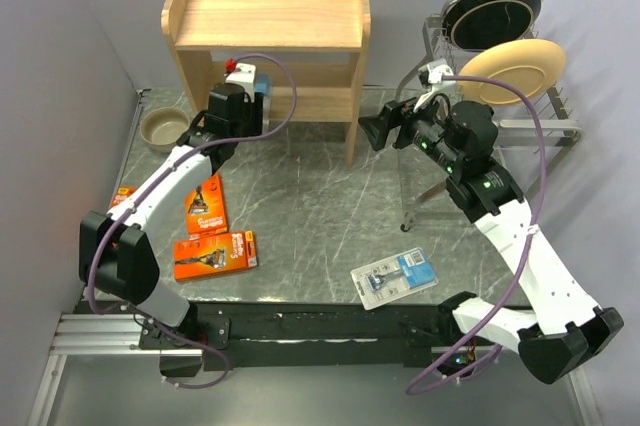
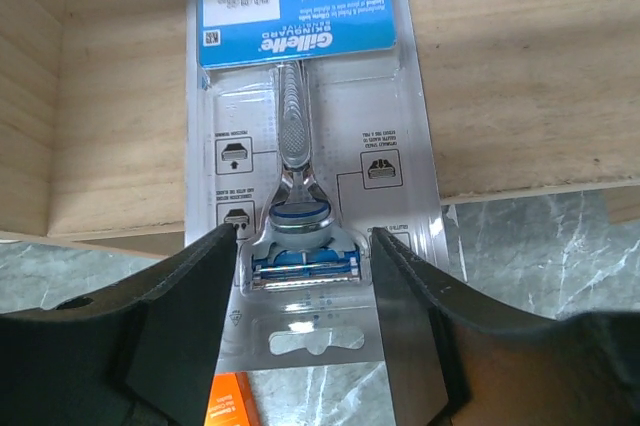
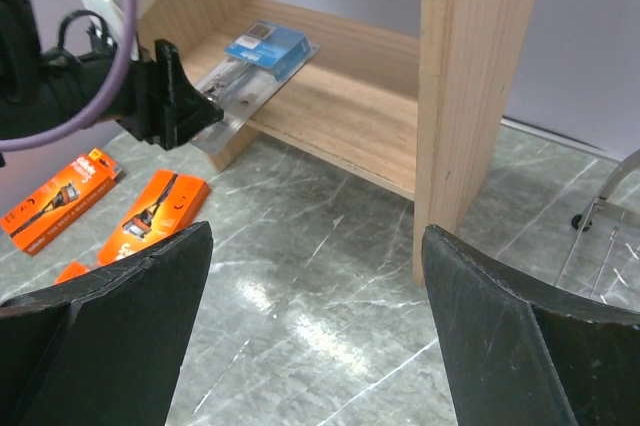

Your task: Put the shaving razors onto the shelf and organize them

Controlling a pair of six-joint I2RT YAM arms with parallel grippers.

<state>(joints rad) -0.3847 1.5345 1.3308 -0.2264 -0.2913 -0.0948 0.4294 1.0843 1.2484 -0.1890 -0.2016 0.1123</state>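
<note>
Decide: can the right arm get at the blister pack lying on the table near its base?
Probably yes: the right claw is open and empty, and the blister pack lies alone on bare table, nothing over it.

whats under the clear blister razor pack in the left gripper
Far end: the light wooden shelf's lower board. Near end: grey marbled tabletop and an orange cardboard pack's corner. What lies directly beneath the clear blister pack is covered.
</note>
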